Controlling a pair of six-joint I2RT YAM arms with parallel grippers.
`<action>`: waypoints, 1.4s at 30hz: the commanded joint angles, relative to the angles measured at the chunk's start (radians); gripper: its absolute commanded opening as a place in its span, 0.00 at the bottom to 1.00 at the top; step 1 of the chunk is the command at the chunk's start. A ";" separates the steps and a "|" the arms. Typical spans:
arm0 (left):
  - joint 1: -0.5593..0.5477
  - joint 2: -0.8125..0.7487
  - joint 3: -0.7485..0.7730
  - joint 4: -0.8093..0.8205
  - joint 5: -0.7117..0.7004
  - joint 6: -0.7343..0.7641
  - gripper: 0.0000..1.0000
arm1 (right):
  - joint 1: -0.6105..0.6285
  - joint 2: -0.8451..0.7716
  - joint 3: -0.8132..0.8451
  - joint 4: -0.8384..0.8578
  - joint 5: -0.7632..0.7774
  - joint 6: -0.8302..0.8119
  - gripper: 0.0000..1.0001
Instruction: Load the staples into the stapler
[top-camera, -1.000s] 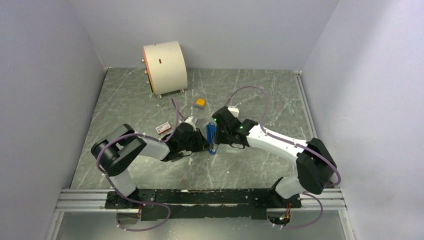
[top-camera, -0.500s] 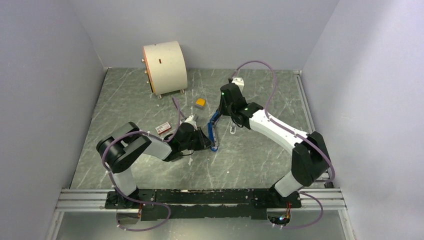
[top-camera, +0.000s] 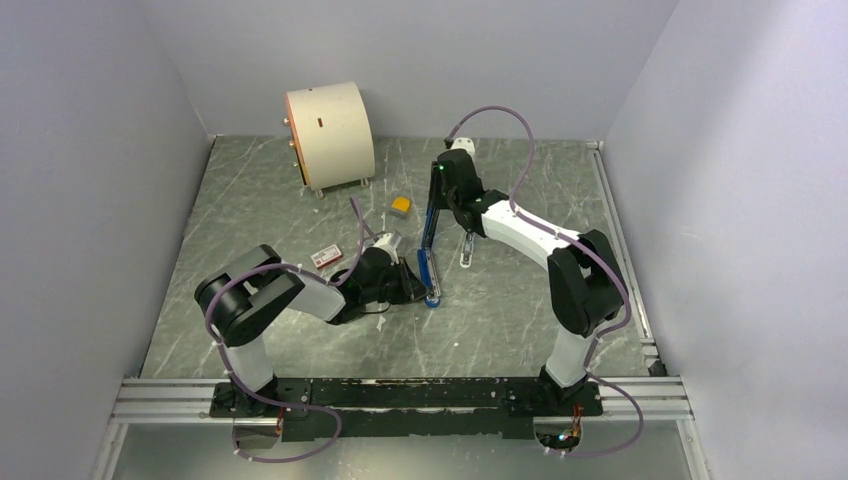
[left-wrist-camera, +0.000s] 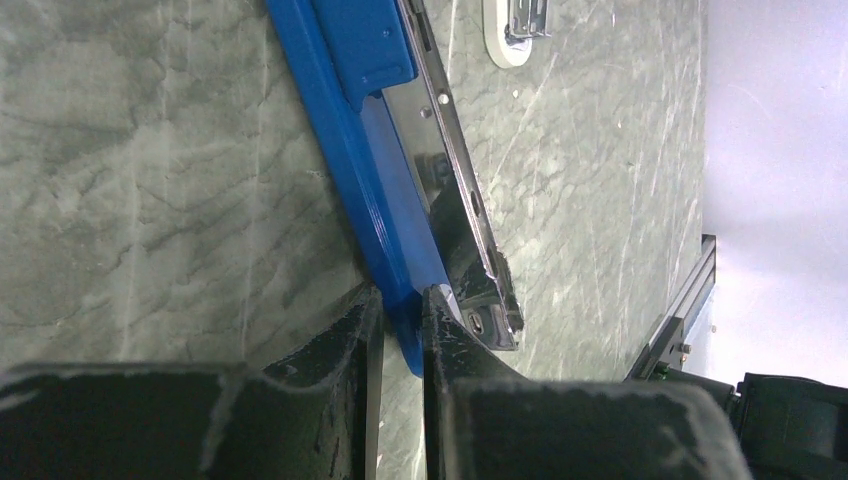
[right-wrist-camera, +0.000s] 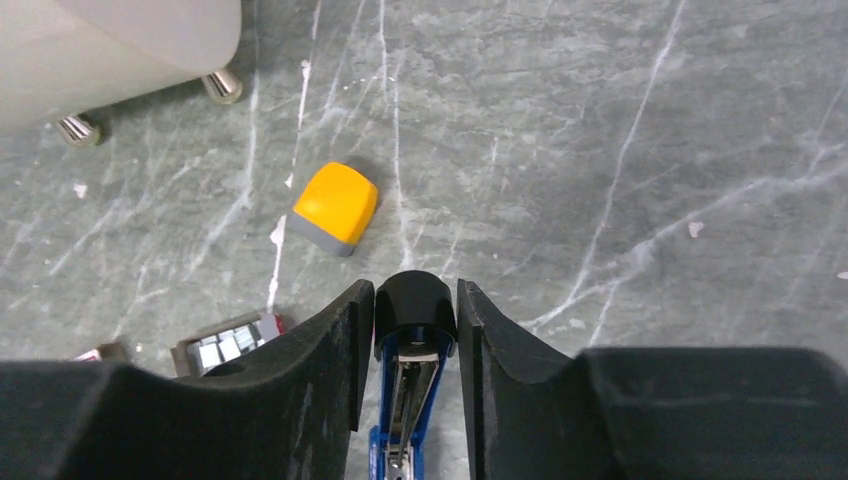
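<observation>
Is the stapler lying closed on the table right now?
No, the stapler is hinged open: the right end effector holds its black-tipped upper half raised while the left end effector clamps the blue lower half.

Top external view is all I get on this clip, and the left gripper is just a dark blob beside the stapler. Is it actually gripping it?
Observer: Yes. In the left wrist view the left gripper is shut on the thin blue edge at the end of the stapler, on the half lying on the table.
Operator: And the right one, up at the raised half?
Observer: In the right wrist view the right gripper has a finger close against each side of the black rounded end cap.
Operator: Is the magazine exposed?
Observer: The left wrist view shows a shiny metal rail lying bare along the blue half.
</observation>
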 joint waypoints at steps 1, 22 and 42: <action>-0.035 0.038 -0.035 -0.212 0.022 0.091 0.09 | 0.002 0.010 0.009 0.068 -0.055 0.021 0.43; 0.058 0.092 -0.045 -0.141 0.184 -0.022 0.18 | -0.035 -0.063 -0.018 -0.086 -0.092 0.052 0.77; 0.058 0.024 -0.006 -0.378 -0.049 0.015 0.30 | -0.035 -0.332 -0.166 -0.074 -0.030 0.065 0.74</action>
